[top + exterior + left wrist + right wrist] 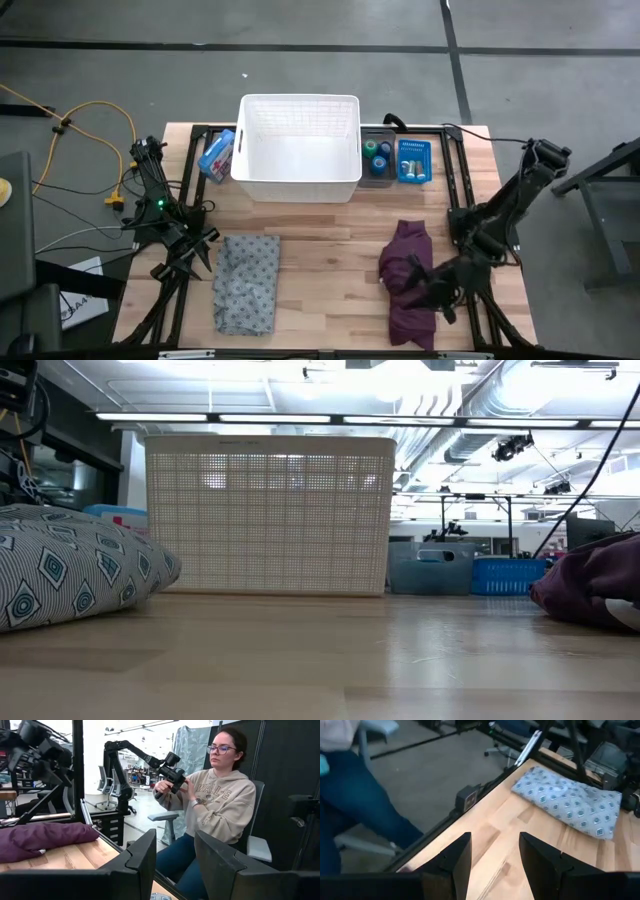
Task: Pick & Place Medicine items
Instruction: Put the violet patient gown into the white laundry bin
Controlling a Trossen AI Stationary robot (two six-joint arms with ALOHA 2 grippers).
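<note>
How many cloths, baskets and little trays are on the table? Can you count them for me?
Cloths: 2, the grey patterned cloth and the purple cloth
Baskets: 1, the white basket
Little trays: 2, the grey tray and the blue tray
Total: 5

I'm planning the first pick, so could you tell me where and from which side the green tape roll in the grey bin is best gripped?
The green tape roll lies flat in the narrow grey bin, hole up, a blue roll beside it. Probably come straight down and pinch its wall, one finger in the hole; the bin walls block a sideways approach.
</note>
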